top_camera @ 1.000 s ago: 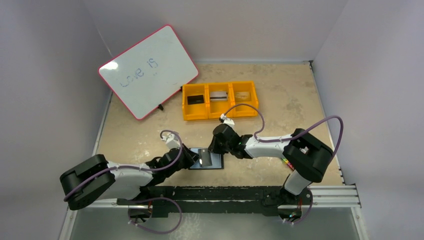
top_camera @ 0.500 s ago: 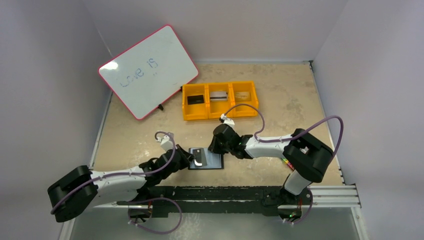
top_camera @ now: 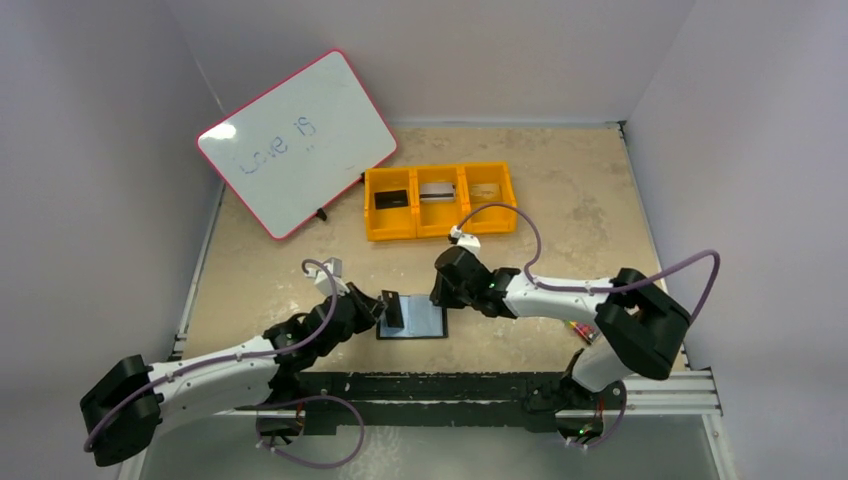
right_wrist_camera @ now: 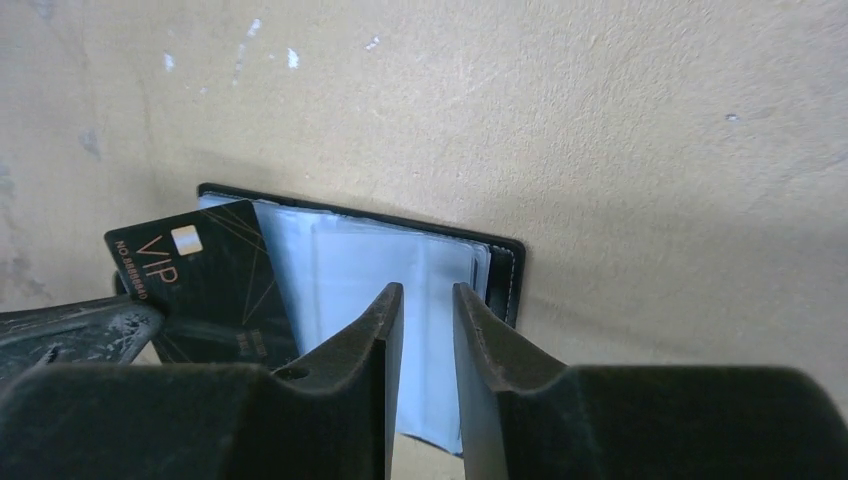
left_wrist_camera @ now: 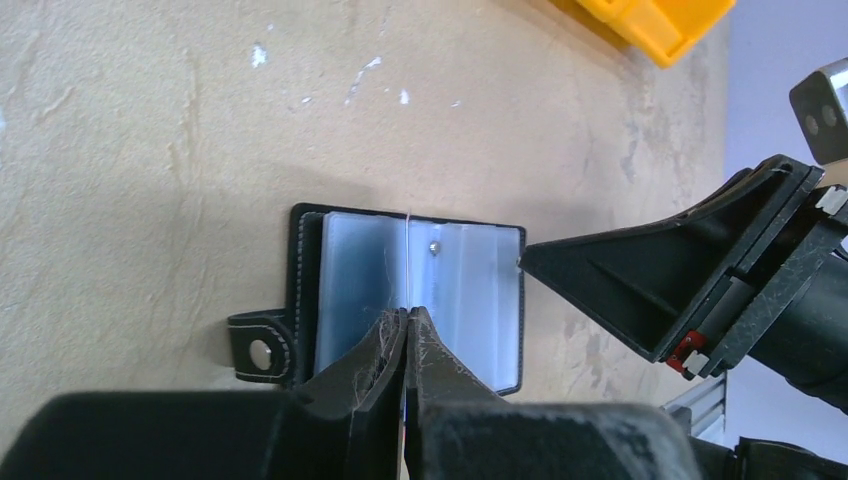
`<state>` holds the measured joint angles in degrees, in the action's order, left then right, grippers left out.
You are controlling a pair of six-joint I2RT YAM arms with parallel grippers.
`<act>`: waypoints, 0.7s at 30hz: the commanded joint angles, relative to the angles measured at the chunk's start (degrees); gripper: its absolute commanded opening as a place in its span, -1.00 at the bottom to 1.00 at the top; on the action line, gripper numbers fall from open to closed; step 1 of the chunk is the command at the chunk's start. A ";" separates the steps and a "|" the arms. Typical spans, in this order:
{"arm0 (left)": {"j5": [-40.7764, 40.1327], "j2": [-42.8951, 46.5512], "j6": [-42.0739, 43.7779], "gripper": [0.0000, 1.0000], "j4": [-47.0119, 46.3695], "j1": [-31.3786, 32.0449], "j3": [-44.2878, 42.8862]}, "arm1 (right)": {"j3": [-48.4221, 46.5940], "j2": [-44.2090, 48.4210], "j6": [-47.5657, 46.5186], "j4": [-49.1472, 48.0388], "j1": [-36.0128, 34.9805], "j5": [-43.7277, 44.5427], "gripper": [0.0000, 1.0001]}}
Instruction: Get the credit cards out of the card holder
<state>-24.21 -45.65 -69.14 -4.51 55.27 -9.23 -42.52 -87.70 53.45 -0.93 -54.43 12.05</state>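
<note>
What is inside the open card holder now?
Pale plastic sleeves, seemingly empty. The left pincer holds a black card over the left side of the card holder, hiding what lies beneath.

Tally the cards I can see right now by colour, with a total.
Black: 2, a black card in the orange tray and the VIP card in the left gripper.
Silvery-grey: 1, the silvery-grey card.
Tan: 1, the tan card.
Total: 4.
</note>
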 commanded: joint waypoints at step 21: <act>3.93 6.08 8.57 -1.00 -5.33 -0.03 -7.56 | 19.21 18.54 1.45 -34.54 11.26 -27.33 0.36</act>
<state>-21.47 -40.56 -62.83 -5.08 55.27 -14.06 -23.81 -71.79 54.39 -24.18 -43.11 -8.58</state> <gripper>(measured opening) 0.008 0.664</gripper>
